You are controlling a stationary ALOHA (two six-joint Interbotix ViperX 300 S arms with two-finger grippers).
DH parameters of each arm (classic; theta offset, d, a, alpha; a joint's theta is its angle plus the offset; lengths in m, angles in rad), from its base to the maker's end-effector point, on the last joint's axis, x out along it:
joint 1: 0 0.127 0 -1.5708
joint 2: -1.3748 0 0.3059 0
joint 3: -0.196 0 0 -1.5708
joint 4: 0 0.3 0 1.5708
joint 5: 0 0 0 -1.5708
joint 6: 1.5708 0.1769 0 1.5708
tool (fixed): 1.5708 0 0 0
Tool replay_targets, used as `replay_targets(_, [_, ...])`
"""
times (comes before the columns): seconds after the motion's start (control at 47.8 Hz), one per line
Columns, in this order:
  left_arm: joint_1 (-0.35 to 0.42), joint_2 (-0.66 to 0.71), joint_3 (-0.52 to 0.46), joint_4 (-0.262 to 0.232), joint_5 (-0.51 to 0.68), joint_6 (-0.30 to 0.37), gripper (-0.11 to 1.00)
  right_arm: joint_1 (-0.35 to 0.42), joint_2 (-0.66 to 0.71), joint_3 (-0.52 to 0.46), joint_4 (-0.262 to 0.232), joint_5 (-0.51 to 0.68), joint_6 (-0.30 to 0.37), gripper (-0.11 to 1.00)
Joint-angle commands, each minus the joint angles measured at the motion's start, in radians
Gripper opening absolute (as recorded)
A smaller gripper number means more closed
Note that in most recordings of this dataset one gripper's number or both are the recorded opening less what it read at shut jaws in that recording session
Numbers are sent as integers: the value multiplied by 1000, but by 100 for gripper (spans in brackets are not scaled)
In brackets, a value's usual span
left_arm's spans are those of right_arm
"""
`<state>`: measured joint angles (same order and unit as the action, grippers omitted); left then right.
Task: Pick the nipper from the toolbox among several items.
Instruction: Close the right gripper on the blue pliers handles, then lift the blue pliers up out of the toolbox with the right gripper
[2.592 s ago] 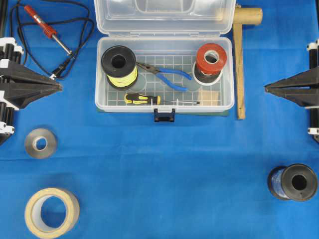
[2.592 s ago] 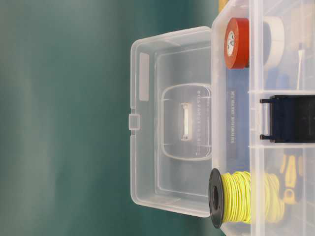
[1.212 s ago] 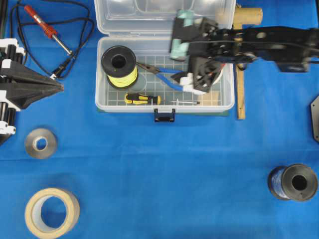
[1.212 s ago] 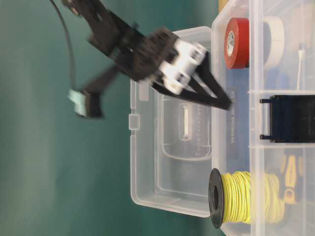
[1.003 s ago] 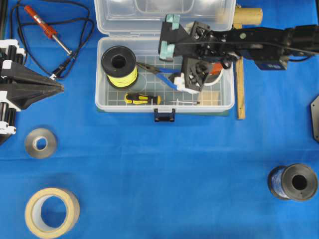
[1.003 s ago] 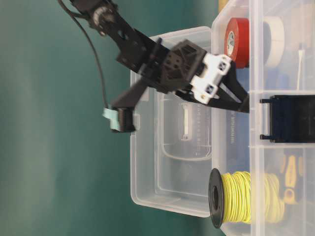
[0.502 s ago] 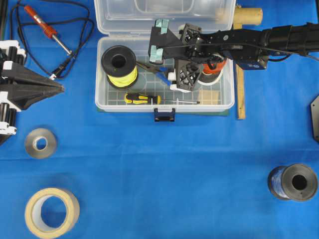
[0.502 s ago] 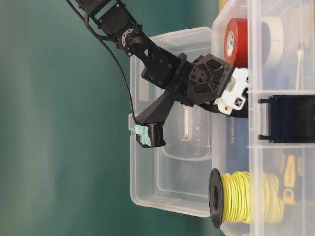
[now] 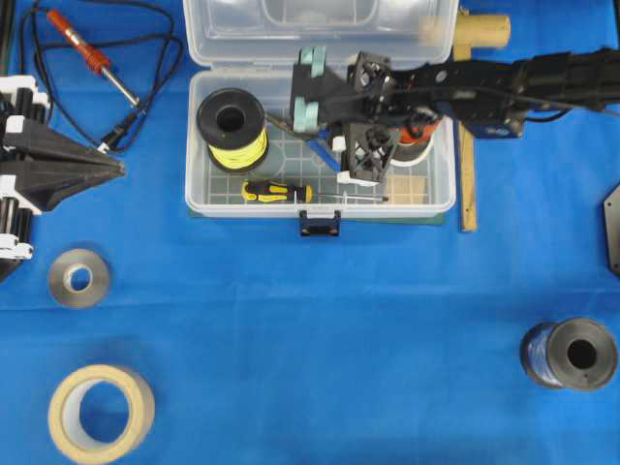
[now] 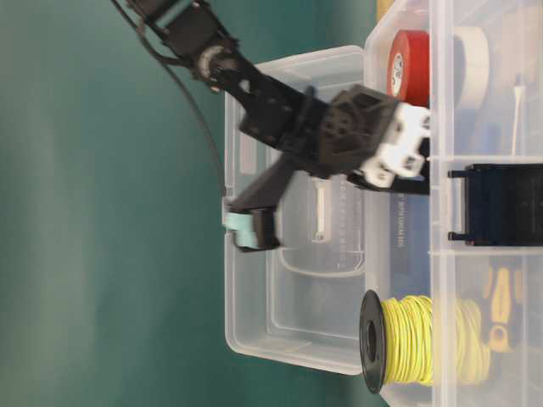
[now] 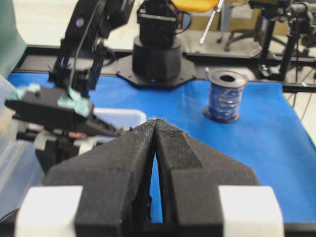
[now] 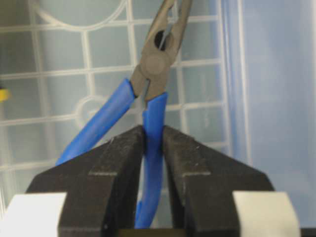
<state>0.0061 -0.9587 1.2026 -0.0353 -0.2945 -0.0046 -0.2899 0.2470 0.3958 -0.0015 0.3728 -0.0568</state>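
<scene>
The clear toolbox (image 9: 441,207) stands open at the back middle of the blue cloth. My right gripper (image 9: 341,160) reaches down into it. In the right wrist view the gripper (image 12: 153,132) is shut on one blue handle of the nipper (image 12: 154,64), whose dark pointed jaws lie over the grid floor (image 12: 59,74). The other handle splays to the left. From overhead the arm hides most of the nipper (image 9: 319,154). My left gripper (image 9: 114,170) is shut and empty at the left edge, and it also shows in the left wrist view (image 11: 155,122).
In the box are a yellow wire spool (image 9: 232,126), a yellow-and-black screwdriver (image 9: 279,193) and red tape (image 9: 418,127). On the cloth are a soldering iron (image 9: 92,58), a grey roll (image 9: 79,279), masking tape (image 9: 101,414), a blue wire spool (image 9: 570,355) and a wooden mallet (image 9: 468,116).
My right arm has swung in from the right, moved left over the box and lowered into it. Its gripper now grips the nipper's handle. The left arm has not moved.
</scene>
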Motion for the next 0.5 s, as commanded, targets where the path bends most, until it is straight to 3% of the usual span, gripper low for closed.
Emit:
replay_targets(0.0, [2,5,-9,0,-5,0,0,-2,-94,-11,0,8,-2,13])
replay_targets(0.293, [2,5,-9,0,-5,0,0,-11,-324,-8,-2,97,6,13])
replay_targets(0.481, [2,5,-9,0,-5,0,0,60,-437,23,3,97,25,13])
